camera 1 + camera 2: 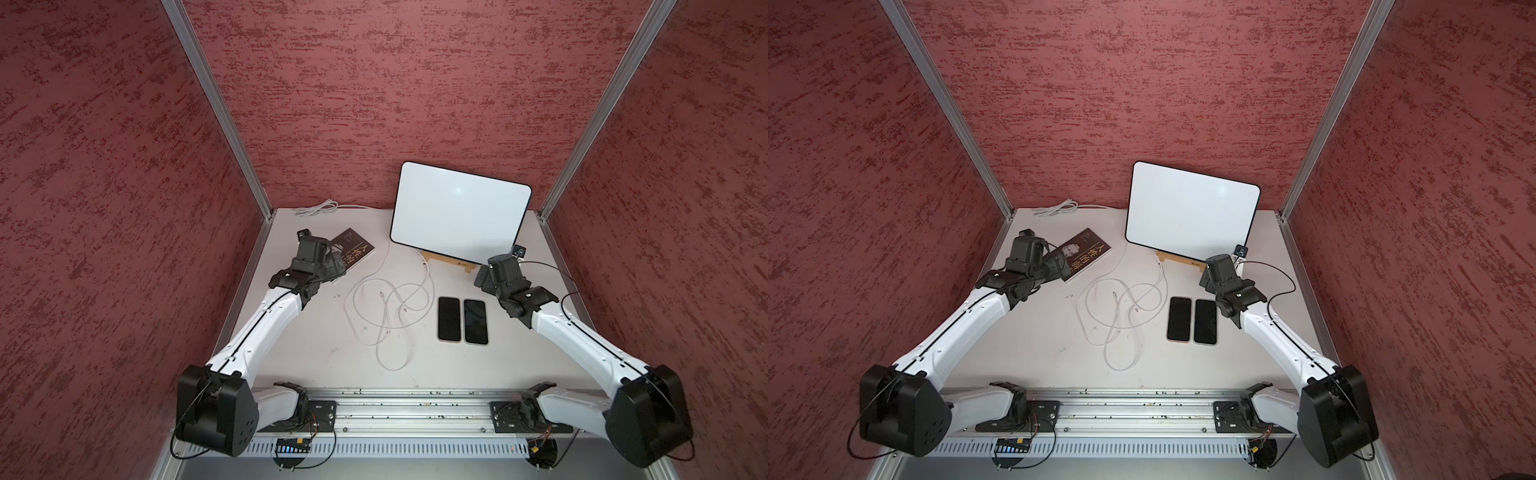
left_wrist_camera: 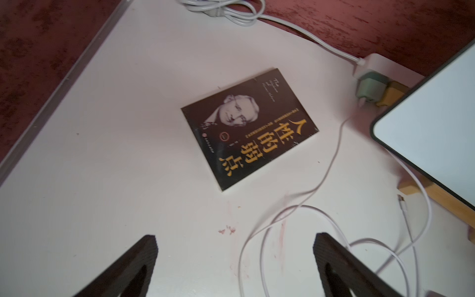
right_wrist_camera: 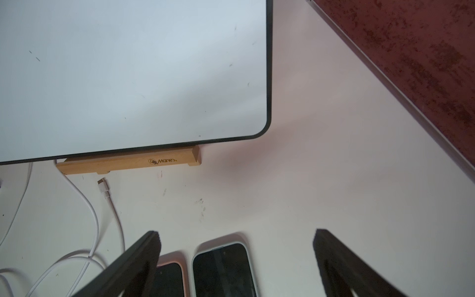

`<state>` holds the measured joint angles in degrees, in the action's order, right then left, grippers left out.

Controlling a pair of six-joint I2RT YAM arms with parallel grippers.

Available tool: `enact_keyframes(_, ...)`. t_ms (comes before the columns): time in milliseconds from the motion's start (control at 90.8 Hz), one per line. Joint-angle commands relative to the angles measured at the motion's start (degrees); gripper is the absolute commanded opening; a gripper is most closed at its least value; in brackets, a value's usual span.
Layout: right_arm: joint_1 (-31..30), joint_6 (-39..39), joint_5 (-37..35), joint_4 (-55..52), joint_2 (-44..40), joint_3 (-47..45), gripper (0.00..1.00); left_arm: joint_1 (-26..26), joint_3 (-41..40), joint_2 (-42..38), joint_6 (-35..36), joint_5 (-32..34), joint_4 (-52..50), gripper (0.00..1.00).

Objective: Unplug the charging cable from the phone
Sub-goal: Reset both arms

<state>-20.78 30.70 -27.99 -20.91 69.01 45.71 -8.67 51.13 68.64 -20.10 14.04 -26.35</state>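
whiteboard (image 3: 128, 77): glossy, smooth | stand (image 3: 128, 164): pale wood | table (image 3: 308, 180): matt | cable (image 3: 103, 189): smooth plastic

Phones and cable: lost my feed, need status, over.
Left gripper open, near book. Right gripper open above pink-cased phone and white-cased phone. No cable seen in either. Cable plug lies free by wooden stand.

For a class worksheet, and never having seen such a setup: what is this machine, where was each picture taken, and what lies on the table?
Two robot arms work at a table, each ending in a two-fingered gripper. Two pictures look down from overhead; two come from cameras on the wrists. On the table lie two phones side by side, loose cables, a book and a whiteboard on a wooden stand. The left gripper and right gripper are open, holding nothing. No cable looks plugged into either phone.
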Motion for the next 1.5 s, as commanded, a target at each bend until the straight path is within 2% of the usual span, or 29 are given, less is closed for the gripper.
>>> enact_keyframes(0, 0.69, -6.80, -7.17, 9.47, 0.51, -1.95, 0.99, 5.17, -7.80, -3.30, 8.27, 3.62, 14.60, 1.00)
enact_keyframes(121, 0.74, -11.18, -10.15, 15.02, 0.96, -4.12, 0.99, 11.78, -14.98, -1.82, 7.50, 0.12, 27.21, 1.00)
enact_keyframes(187, 0.74, -13.40, -11.45, 18.37, 0.91, -5.93, 0.99, 13.26, -16.32, 0.94, 6.65, -1.17, 32.75, 1.00)
enact_keyframes(353, 1.94, -15.84, -14.56, 23.68, 0.12, -10.02, 0.99, 10.27, -20.68, 8.49, 14.20, 1.49, 49.68, 1.00)
enact_keyframes(474, 5.27, -16.81, -14.73, 24.54, -0.60, -10.79, 0.99, 8.05, -23.66, 12.28, 17.85, 2.57, 60.77, 1.00)
enact_keyframes(529, 6.57, -17.90, -14.99, 25.50, -0.64, -11.55, 0.99, 7.38, -24.53, 13.42, 18.63, 1.50, 63.42, 1.00)
enact_keyframes(628, 8.54, -19.16, -14.95, 30.97, -0.03, -14.74, 0.99, 6.94, -29.32, 16.44, 20.85, -3.03, 76.97, 1.00)
enact_keyframes(738, 9.92, -21.25, -13.18, 41.49, 2.52, -19.22, 0.99, 8.12, -28.07, 16.48, 19.86, -5.18, 73.91, 1.00)
enact_keyframes(815, 10.25, -23.30, -12.95, 52.70, 6.07, -21.79, 0.99, 8.41, -28.74, 16.67, 19.77, -6.40, 74.88, 1.00)
enact_keyframes(893, 10.31, -25.07, -12.12, 59.08, 7.66, -22.77, 0.99, 7.48, -32.78, 19.94, 21.31, -5.64, 86.34, 1.00)
enact_keyframes(926, 10.34, -26.20, -11.35, 64.26, 8.54, -24.07, 0.99, 7.13, -32.33, 18.74, 21.18, -5.85, 83.03, 1.00)
enact_keyframes(1091, 11.36, -30.85, -6.64, 80.83, 15.29, -27.87, 0.99, 7.01, -31.66, 19.16, 21.45, -5.61, 82.91, 1.00)
enact_keyframes(1157, 12.39, -29.67, -2.90, 76.90, 13.63, -27.96, 0.99, 7.12, -31.43, 19.51, 21.49, -5.44, 83.09, 1.00)
enact_keyframes(1300, 13.38, -30.84, 2.92, 80.90, 14.04, -29.46, 0.99, 6.78, -31.77, 19.50, 21.38, -4.14, 83.66, 1.00)
enact_keyframes(1355, 13.56, -32.23, 8.34, 82.11, 14.13, -30.29, 0.99, 6.81, -31.66, 19.39, 21.38, -4.07, 83.39, 1.00)
enact_keyframes(1410, 13.80, -34.26, 14.98, 86.02, 20.11, -30.89, 0.99, 6.92, -31.54, 19.47, 21.26, -4.19, 83.24, 1.00)
enact_keyframes(1454, 13.14, -36.03, 13.65, 94.06, 23.33, -31.20, 0.99, 6.91, -31.54, 19.39, 21.14, -4.24, 82.96, 1.00)
enact_keyframes(1488, 13.48, -34.53, 12.76, 90.05, 20.88, -30.58, 0.99, 6.95, -31.53, 19.49, 21.19, -4.25, 83.10, 1.00)
